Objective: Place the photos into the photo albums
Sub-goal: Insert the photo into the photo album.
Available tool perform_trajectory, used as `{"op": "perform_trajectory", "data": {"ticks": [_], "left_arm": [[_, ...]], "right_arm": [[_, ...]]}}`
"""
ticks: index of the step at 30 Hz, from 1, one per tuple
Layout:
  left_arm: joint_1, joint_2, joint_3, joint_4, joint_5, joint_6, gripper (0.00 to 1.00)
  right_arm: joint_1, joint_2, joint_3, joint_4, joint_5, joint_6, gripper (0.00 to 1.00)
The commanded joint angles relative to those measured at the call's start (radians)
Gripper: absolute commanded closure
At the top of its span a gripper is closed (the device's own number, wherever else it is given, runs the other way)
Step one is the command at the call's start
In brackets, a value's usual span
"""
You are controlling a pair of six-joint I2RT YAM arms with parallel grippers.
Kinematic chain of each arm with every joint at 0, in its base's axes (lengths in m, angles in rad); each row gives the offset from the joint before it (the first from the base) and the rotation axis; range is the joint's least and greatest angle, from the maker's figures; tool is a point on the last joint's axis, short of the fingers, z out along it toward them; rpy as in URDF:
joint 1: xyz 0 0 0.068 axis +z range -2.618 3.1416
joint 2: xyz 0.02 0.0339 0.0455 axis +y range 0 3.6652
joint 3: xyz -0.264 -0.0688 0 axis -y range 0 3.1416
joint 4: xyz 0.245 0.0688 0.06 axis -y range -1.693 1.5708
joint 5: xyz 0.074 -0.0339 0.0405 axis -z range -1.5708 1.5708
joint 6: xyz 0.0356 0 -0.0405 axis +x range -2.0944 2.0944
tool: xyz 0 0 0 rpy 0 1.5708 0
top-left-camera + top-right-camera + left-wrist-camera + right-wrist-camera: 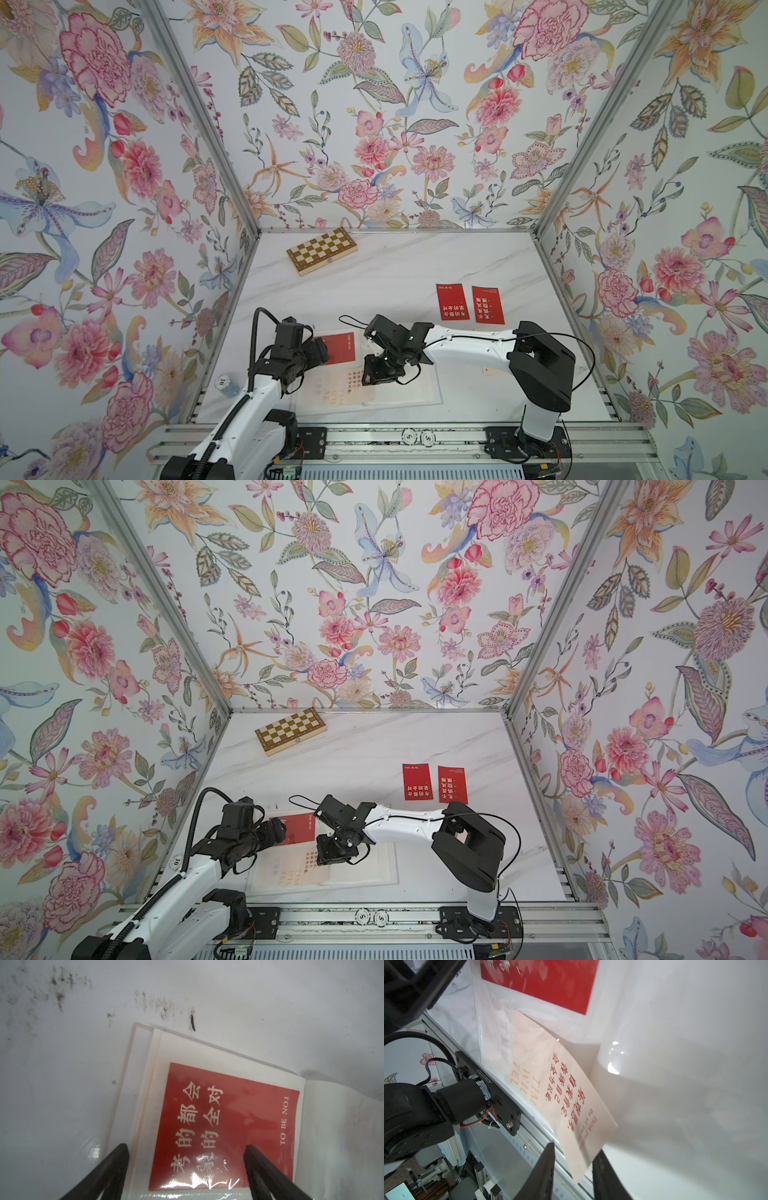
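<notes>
The photo album (415, 395) (365, 870) lies open at the table's front. One red photo (344, 348) (224, 1122) (550, 982) sits inside a clear sleeve on its left page. My left gripper (322, 353) (186, 1149) is open, its fingers straddling that sleeved photo from above. A cream photo with red print (571, 1105) (347, 384) lies partly under the sleeve below, its free end bent up. My right gripper (372, 374) (576, 1151) has that end between its fingers, with a gap showing beside one finger. Two red photos (452, 302) (487, 305) lie flat on the table at mid right.
A checkered wooden chessboard box (322, 250) (291, 730) lies at the back left. A sliver of cream card (492, 370) shows under my right arm. The metal rail (415, 436) runs along the front edge. Floral walls close in the left, right and back.
</notes>
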Motion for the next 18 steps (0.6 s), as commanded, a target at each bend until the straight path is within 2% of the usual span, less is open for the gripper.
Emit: {"op": "perform_trajectory", "data": {"ticks": [1, 9, 18], "left_arm": [[0.011, -0.004, -0.011, 0.001, 0.022, 0.022, 0.15], [0.011, -0.005, -0.013, -0.001, 0.025, 0.023, 0.15], [0.012, -0.001, -0.013, -0.001, 0.021, 0.023, 0.15]], "right_arm": [[0.004, 0.046, 0.054, -0.011, -0.034, -0.031, 0.68], [0.001, 0.134, 0.127, 0.004, -0.091, -0.056, 0.68], [-0.007, 0.191, 0.141, 0.072, -0.175, -0.054, 0.68]]}}
